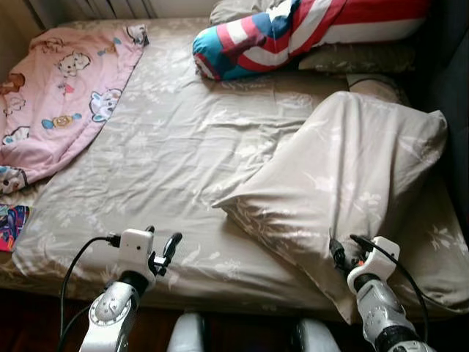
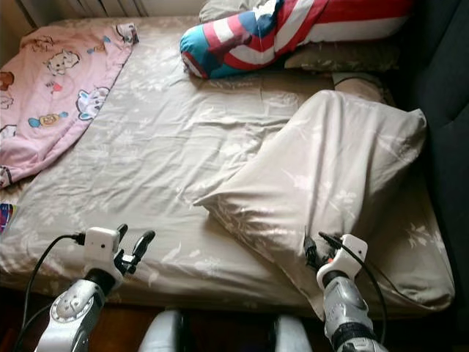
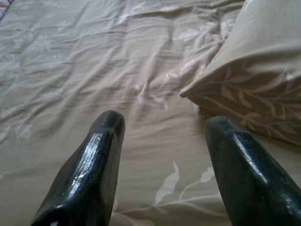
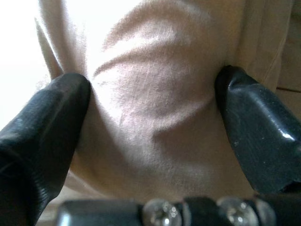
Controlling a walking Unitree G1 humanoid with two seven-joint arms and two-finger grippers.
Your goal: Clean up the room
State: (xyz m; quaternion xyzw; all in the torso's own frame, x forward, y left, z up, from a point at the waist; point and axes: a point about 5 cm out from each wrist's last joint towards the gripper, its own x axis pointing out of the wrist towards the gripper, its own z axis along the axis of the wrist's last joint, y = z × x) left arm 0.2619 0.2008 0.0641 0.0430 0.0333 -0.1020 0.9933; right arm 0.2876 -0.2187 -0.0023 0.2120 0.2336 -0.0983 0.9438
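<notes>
A big beige leaf-print pillow (image 1: 352,169) lies crumpled on the right side of the bed (image 1: 168,161), its corner pointing toward the middle. My right gripper (image 4: 153,82) is pressed into the pillow's near edge, open, with a bulge of its fabric between the two fingers (image 4: 51,108). My left gripper (image 1: 163,236) hovers open over the bed's front edge, left of the pillow's corner (image 3: 225,89), holding nothing. A pink cartoon-print blanket (image 1: 62,88) is rumpled at the bed's far left. A red, white and blue striped bolster (image 1: 271,33) lies at the head.
More beige pillows (image 1: 359,59) sit under the bolster at the head. A dark piece of furniture (image 1: 454,88) borders the bed on the right. A small colourful item (image 1: 11,224) shows beside the bed's left edge. The beige sheet is wrinkled across the middle.
</notes>
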